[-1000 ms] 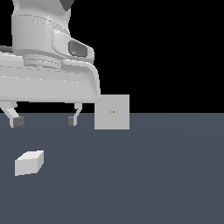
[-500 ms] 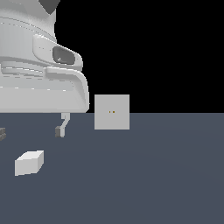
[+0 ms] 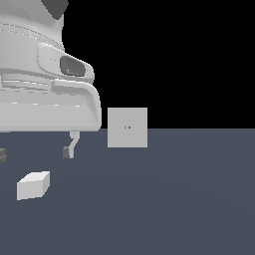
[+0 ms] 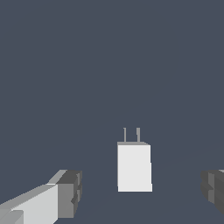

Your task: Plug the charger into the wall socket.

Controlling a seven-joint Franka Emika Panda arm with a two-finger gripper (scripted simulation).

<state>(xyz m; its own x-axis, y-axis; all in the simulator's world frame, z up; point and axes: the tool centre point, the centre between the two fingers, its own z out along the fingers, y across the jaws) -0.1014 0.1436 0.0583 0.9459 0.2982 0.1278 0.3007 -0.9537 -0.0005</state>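
The charger [image 3: 33,185] is a small white block lying on the dark floor at the exterior view's lower left. In the wrist view the charger [image 4: 134,167] shows two thin prongs at one end. The wall socket [image 3: 127,127] is an upright light-grey square panel with two tiny yellowish dots, standing farther back and to the exterior view's right of the arm. My gripper [image 3: 34,153] hangs open above and behind the charger, holding nothing. In the wrist view the gripper [image 4: 142,192] has one dark fingertip on each side of the charger, both apart from it.
The large white body of the arm [image 3: 45,84] fills the exterior view's upper left. Dark grey floor [image 3: 174,199] stretches across the lower half of that view, with a black backdrop behind.
The arm has shifted toward the exterior view's left and closer to the camera. The fingers have travelled left, so one now sits at the frame's edge. Charger and socket have not moved.
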